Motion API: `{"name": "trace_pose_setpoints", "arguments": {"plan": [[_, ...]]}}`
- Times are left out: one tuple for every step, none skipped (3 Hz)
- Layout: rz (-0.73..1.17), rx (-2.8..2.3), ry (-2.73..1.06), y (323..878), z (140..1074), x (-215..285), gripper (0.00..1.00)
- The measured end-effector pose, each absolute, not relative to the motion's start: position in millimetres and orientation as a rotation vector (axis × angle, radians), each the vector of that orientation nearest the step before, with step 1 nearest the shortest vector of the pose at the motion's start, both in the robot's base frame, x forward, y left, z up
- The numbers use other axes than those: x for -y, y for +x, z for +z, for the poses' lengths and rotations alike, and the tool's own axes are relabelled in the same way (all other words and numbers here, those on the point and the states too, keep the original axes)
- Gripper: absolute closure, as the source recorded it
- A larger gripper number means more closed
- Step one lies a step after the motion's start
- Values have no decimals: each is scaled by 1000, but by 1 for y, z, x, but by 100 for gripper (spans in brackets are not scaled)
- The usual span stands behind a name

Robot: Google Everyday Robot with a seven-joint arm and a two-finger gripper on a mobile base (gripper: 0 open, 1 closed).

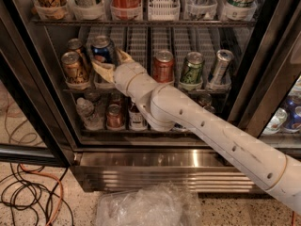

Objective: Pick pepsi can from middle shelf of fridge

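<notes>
The fridge [155, 161] stands open in front of me. Its middle shelf [141, 46] holds a row of cans in white lane trays. The blue pepsi can [102, 50] is held above the second lane from the left on that shelf. My gripper [111, 62] reaches in from the lower right and is closed around the can's lower part. One tan finger [102, 71] lies at the can's lower left and the other [124, 56] at its right. The can's base is hidden behind the fingers.
A gold-brown can [74, 68] stands just left of the pepsi can. A red can [163, 66], a green can [192, 68] and a silver can [220, 68] stand to the right. Small bottles [110, 114] fill the rack below. Clear plastic [146, 206] and cables [28, 197] lie on the floor.
</notes>
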State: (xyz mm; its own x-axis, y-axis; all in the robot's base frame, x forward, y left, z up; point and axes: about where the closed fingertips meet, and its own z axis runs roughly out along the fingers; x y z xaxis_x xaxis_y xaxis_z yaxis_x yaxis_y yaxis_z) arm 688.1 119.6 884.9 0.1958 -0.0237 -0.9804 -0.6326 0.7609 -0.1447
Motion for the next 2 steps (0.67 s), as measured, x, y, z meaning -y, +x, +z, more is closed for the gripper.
{"name": "trace_pose_setpoints", "arguments": {"plan": [[430,-1248,-561,683,918,-108,100],[430,-1248,-561,683,918,-108,100]]}}
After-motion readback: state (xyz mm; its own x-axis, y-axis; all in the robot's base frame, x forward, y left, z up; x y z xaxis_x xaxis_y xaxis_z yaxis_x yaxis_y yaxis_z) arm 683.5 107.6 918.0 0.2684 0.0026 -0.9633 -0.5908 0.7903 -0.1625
